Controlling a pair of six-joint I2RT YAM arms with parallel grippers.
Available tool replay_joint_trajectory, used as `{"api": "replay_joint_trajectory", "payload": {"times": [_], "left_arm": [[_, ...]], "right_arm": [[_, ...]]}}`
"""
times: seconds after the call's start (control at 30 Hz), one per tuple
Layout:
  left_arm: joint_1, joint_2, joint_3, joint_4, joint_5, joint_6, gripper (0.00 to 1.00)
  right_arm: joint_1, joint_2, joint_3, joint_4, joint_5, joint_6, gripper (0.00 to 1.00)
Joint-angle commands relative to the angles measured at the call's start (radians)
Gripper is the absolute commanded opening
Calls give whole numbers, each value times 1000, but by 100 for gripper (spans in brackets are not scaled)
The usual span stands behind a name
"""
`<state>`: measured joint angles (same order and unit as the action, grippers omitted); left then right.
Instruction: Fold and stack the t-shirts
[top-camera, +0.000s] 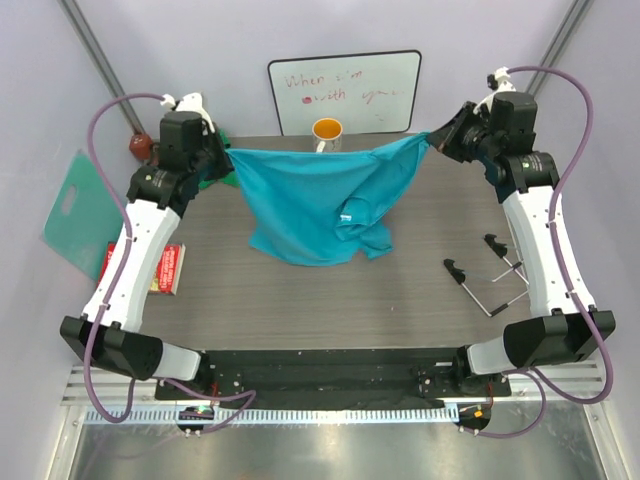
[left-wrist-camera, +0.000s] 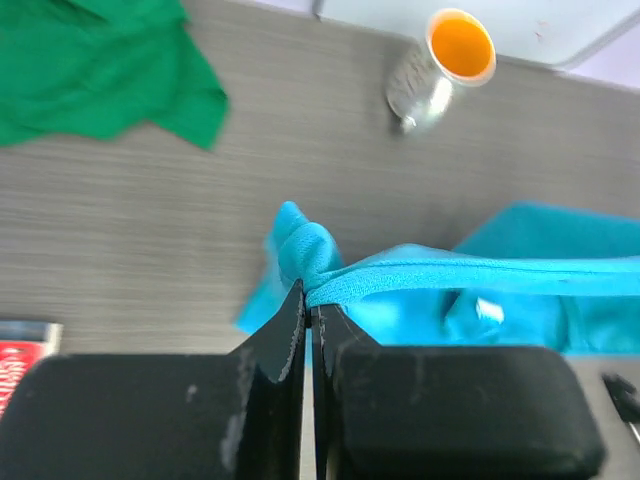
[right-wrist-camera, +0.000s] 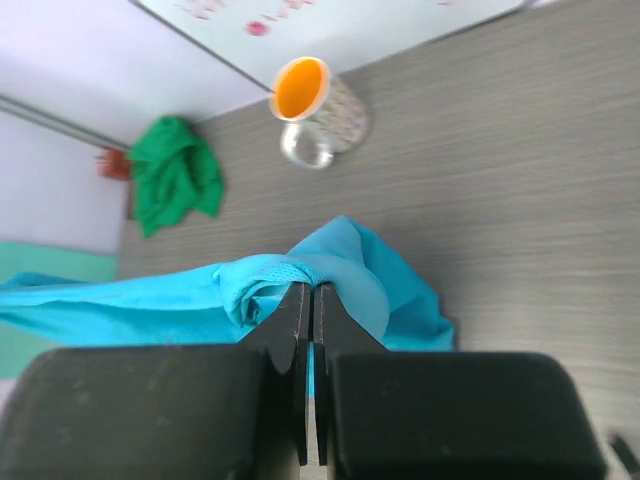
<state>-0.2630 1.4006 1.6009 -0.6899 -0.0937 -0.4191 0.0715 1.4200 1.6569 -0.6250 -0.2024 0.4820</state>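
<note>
The turquoise-blue t-shirt (top-camera: 320, 205) hangs stretched between both arms above the back of the table, its lower part drooping onto the tabletop. My left gripper (top-camera: 226, 155) is shut on its left corner; in the left wrist view the cloth (left-wrist-camera: 420, 285) bunches at the pinched gripper (left-wrist-camera: 308, 297). My right gripper (top-camera: 432, 140) is shut on the right corner, where the fabric (right-wrist-camera: 300, 280) wraps over the closed gripper (right-wrist-camera: 312, 290). The green t-shirt (left-wrist-camera: 90, 70) lies crumpled at the back left (right-wrist-camera: 175, 175), mostly hidden behind the left arm in the top view.
An orange-lined mug (top-camera: 327, 133) stands at the back in front of a whiteboard (top-camera: 345, 92). A mint-teal plastic sheet (top-camera: 75, 210) leans at the left beside a red book (top-camera: 168, 268). Black metal tools (top-camera: 490, 280) lie at the right.
</note>
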Motion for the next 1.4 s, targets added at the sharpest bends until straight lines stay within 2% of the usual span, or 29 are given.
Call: {"api": "replay_joint_trajectory", "payload": {"times": [0.0, 0.13, 0.2, 0.27, 0.33, 0.53, 0.67, 0.8, 1.03, 1.23, 1.37], "left_arm": [[51, -20, 119, -60, -153, 69, 0], [93, -26, 224, -144, -247, 158, 0], [93, -60, 231, -180, -287, 195, 0], [93, -113, 176, -191, -342, 230, 0], [94, -211, 89, -189, -369, 249, 0], [94, -405, -42, -249, -480, 195, 0], [96, -550, -71, -240, -555, 167, 0], [94, -592, -49, -261, -586, 189, 0], [94, -644, -24, -254, -581, 161, 0], [93, -649, 31, -258, -589, 143, 0], [93, -651, 50, -234, -540, 148, 1]], "right_arm": [[-2, -20, 110, 163, -162, 90, 1], [-1, 55, 272, 171, -207, 135, 1], [-2, 74, 386, 150, -225, 144, 1], [-1, 100, 498, 110, -267, 159, 1], [-2, 100, 533, 97, -314, 178, 1], [-2, -41, 416, 88, -361, 190, 1], [-2, -145, 261, 56, -397, 176, 1], [-2, -256, 166, 56, -393, 191, 1], [-1, -420, 167, 50, -289, 221, 1], [-1, -492, 201, 38, -226, 216, 1], [-1, -521, 196, 36, -184, 237, 1]]}}
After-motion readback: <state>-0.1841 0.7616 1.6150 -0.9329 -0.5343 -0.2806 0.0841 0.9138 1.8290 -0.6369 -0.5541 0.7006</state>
